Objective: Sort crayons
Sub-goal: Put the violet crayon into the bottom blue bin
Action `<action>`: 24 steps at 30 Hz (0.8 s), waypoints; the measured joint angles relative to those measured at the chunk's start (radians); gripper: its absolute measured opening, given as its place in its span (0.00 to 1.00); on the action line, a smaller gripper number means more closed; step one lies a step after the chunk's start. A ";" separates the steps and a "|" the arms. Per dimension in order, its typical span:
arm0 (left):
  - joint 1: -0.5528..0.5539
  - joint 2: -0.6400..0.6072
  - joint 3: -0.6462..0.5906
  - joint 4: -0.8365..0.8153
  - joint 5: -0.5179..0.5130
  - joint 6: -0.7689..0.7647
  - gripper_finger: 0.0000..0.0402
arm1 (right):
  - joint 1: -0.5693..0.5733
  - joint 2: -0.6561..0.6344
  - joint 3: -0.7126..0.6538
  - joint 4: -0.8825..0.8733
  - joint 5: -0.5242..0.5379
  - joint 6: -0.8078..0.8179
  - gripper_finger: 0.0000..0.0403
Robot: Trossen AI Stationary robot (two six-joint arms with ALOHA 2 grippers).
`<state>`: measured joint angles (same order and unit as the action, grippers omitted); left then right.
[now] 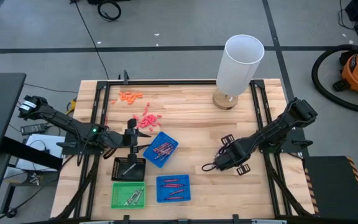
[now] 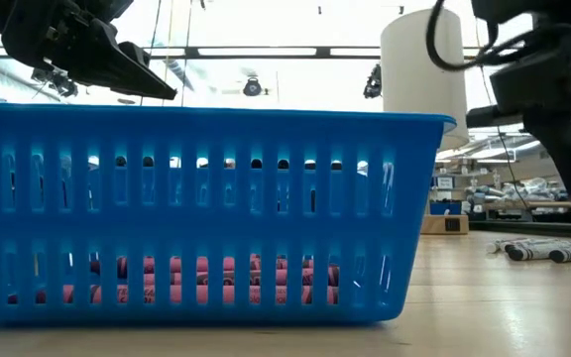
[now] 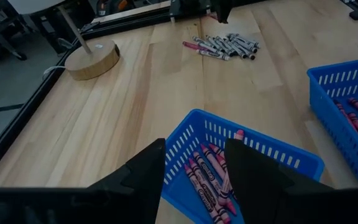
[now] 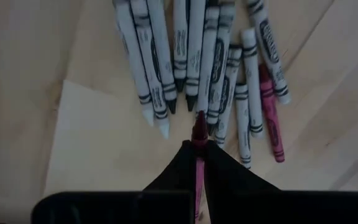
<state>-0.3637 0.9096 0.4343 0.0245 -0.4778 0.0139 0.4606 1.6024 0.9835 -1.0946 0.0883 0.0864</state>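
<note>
My right gripper (image 4: 199,152) hovers over a pile of grey-silver crayons (image 4: 197,56) on the table's right half (image 1: 219,163) and is shut on a maroon crayon (image 4: 199,134). One more maroon crayon (image 4: 271,121) lies at the pile's edge. My left gripper (image 3: 194,168) is open and empty above a tilted blue tray (image 1: 160,149) that holds several red crayons (image 3: 207,183). Another blue tray fills much of the low view (image 2: 196,213). The pile also shows in the left wrist view (image 3: 225,45). My right gripper pinches the maroon crayon between its two fingers. The crayon runs along the fingers, and its pointed end (image 4: 199,127) sticks out past the fingertips toward the grey pile below. The fingers hide part of the rest of it. Whether its tip touches the pile, I cannot tell.
A second blue tray (image 1: 173,188) with red crayons, a green tray (image 1: 129,196) with grey ones and a black tray (image 1: 129,168) stand near the front. Salmon and orange bits (image 1: 143,118) lie at the far left. A white cylinder on a wooden base (image 1: 238,62) stands far right.
</note>
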 joint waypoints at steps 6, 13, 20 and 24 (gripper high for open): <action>0.000 0.000 0.000 -0.001 0.000 -0.004 0.44 | -0.001 0.000 0.080 0.033 0.023 -0.005 0.04; 0.001 0.000 0.000 -0.001 0.000 -0.003 0.44 | -0.040 0.000 0.163 0.249 0.025 -0.086 0.08; 0.000 -0.001 0.000 -0.065 0.000 -0.013 0.44 | -0.057 -0.001 0.193 0.341 0.024 -0.087 0.07; 0.000 -0.001 0.000 -0.069 0.000 -0.027 0.44 | -0.051 -0.001 0.193 0.421 0.017 -0.088 0.07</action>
<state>-0.3637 0.9089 0.4343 -0.0441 -0.4778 -0.0127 0.4096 1.6012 1.1763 -0.6740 0.1056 -0.0014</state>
